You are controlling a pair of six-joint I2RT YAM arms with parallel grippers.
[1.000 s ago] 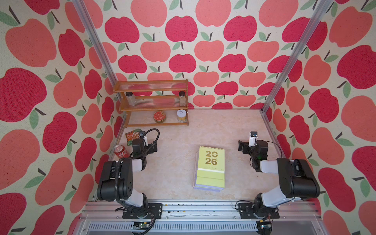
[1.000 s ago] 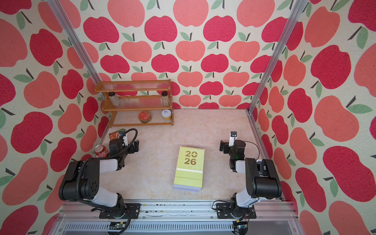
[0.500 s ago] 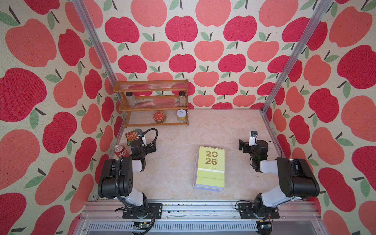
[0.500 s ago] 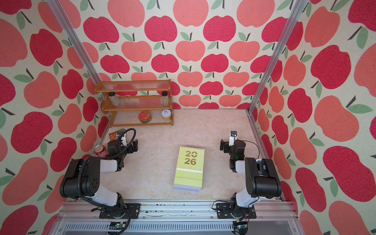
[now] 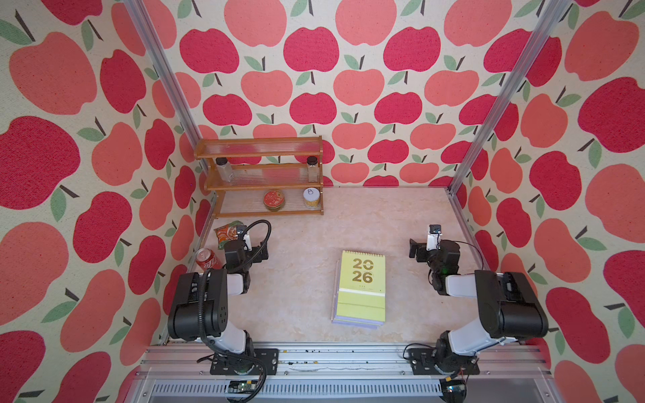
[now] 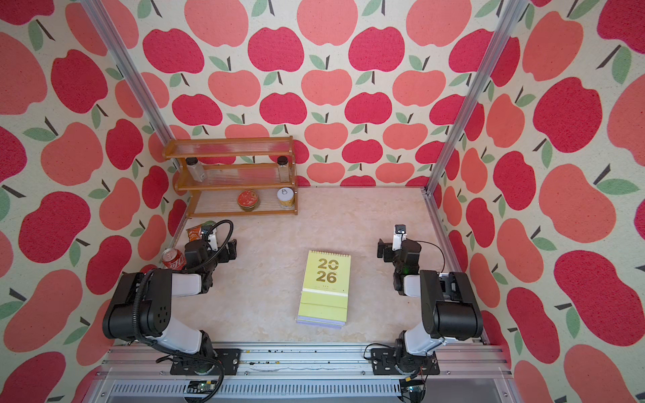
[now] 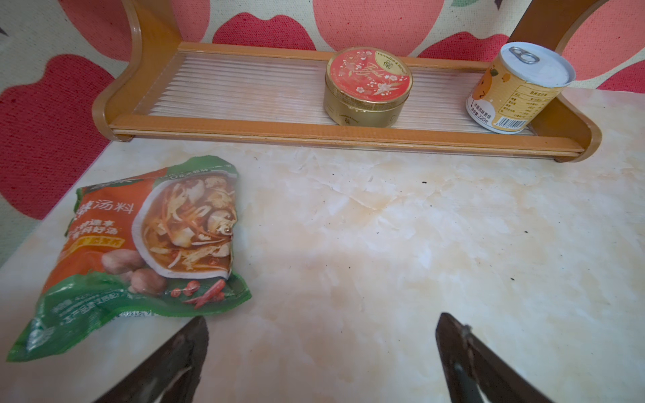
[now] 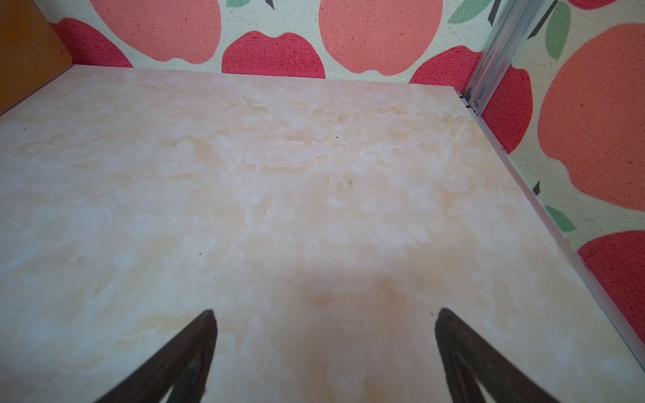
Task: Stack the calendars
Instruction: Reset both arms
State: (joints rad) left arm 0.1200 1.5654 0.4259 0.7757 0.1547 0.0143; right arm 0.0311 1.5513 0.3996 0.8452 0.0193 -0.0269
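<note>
The calendars lie as one flat stack in the middle of the table. The top one is yellow-green with gold "2026" numerals, and lilac edges show beneath at its near end. My left gripper rests low at the left of the table, well away from the stack. It is open over bare tabletop in the left wrist view. My right gripper sits at the right, also apart from the stack. It too stands open with nothing between its fingers. Neither wrist view shows the stack.
A green-orange soup packet lies just ahead of the left gripper, with a red soda can beside that arm. A wooden shelf rack at the back left holds a gold-red tin, a white can and two jars.
The left arm has shifted very slightly. The calendar stack and the right arm have not moved, and both grippers stay open.
</note>
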